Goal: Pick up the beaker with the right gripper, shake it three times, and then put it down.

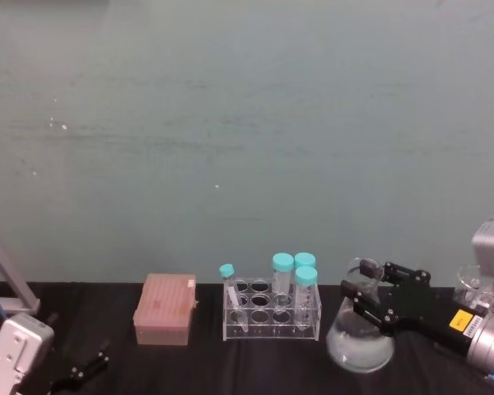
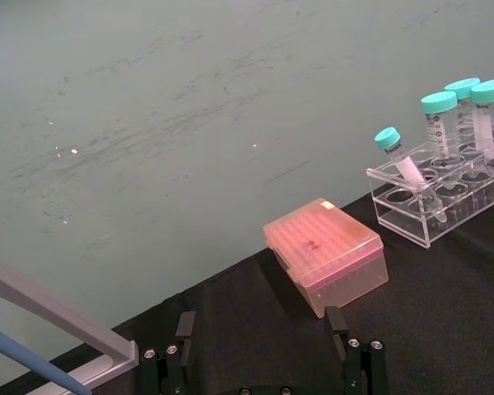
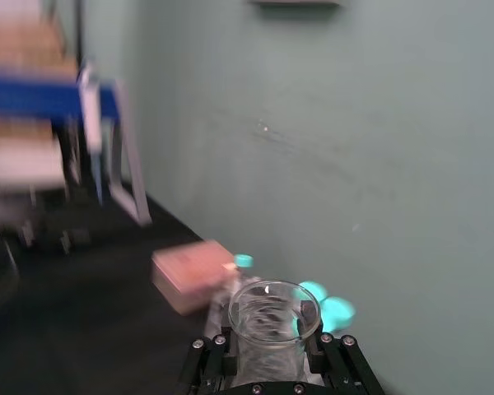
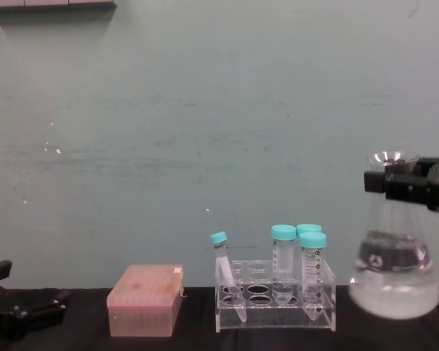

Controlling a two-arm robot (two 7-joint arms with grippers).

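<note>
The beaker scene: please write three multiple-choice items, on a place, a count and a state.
1. The pink box is: A left of the tube rack; B right of it; C on it.
2. Count of teal-capped tubes in the rack: A two; B four; C six.
3. The right gripper is: A open above the box; B shut on the beaker at its neck; C holding a tube.
1 A: the box lies left of the rack. 2 B: three large, one small tilted. 3 B: it clamps the neck. The left gripper is parked, open, low at the left.
</note>
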